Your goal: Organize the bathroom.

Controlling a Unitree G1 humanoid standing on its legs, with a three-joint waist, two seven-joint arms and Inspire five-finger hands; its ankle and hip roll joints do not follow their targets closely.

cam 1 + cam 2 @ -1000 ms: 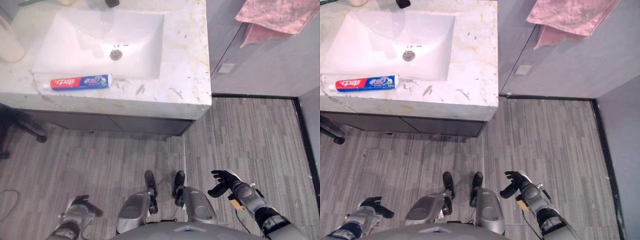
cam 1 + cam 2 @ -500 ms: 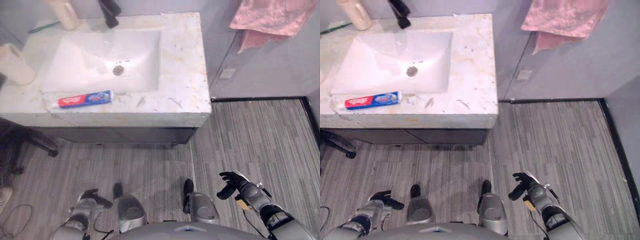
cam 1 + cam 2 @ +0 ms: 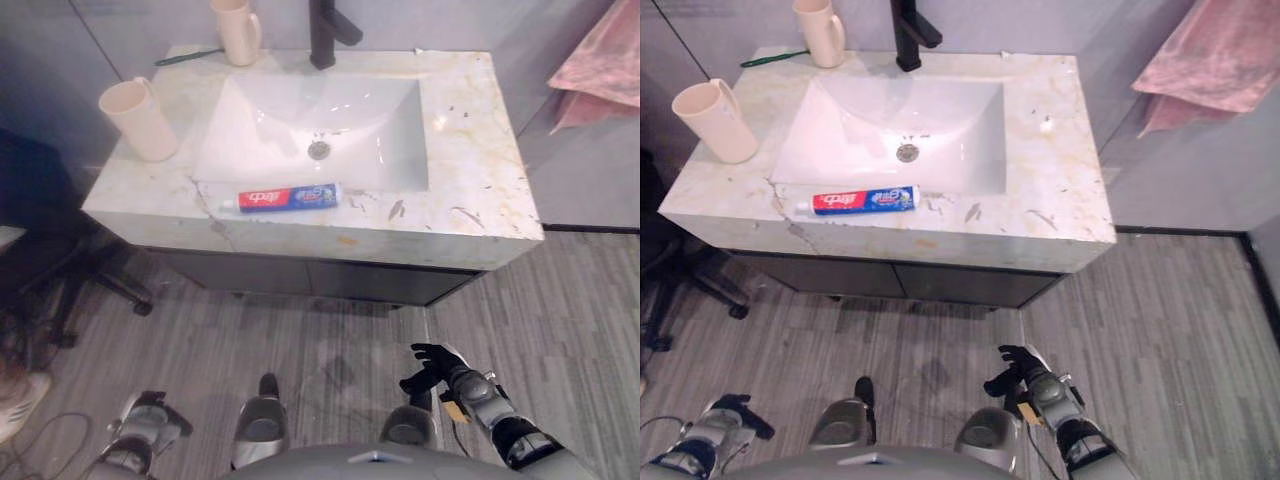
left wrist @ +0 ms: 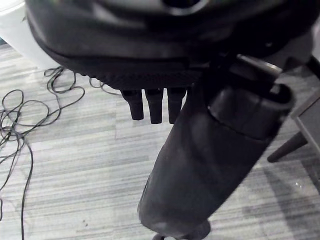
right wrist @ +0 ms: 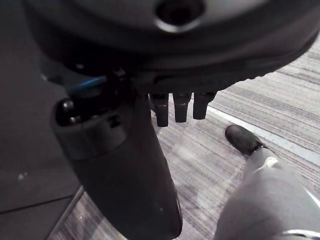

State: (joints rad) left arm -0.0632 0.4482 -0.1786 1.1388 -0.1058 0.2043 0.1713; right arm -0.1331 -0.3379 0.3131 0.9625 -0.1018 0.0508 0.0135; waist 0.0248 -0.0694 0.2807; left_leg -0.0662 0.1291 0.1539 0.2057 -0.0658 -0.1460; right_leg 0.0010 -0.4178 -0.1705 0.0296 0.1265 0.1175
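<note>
Dark, both hands are hanging low over the grey plank floor [image 3: 560,300] with fingers loosely spread and holding nothing, the left hand [image 3: 150,420] at near left and the right hand [image 3: 432,362] at near right. Farther off, a red-and-blue toothpaste tube [image 3: 290,197] is lying on the near edge of the marbled stone vanity counter [image 3: 480,190], just in front of the white rectangular sink basin [image 3: 330,120]. One cream handled cup [image 3: 138,120] is standing at the counter's left, another cream cup [image 3: 238,30] and a green toothbrush [image 3: 190,57] at far left beside the black tap [image 3: 325,25], and a pink towel [image 3: 600,70] is hanging at far right.

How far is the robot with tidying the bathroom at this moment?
Nothing looks done yet. The toothpaste tube lies loose on the counter in front of the sink, a green toothbrush lies near the back cup, and another cup stands at the counter's left. Nothing is in hand: the left robot hand and right robot hand hang low over the floor, holding nothing.
</note>
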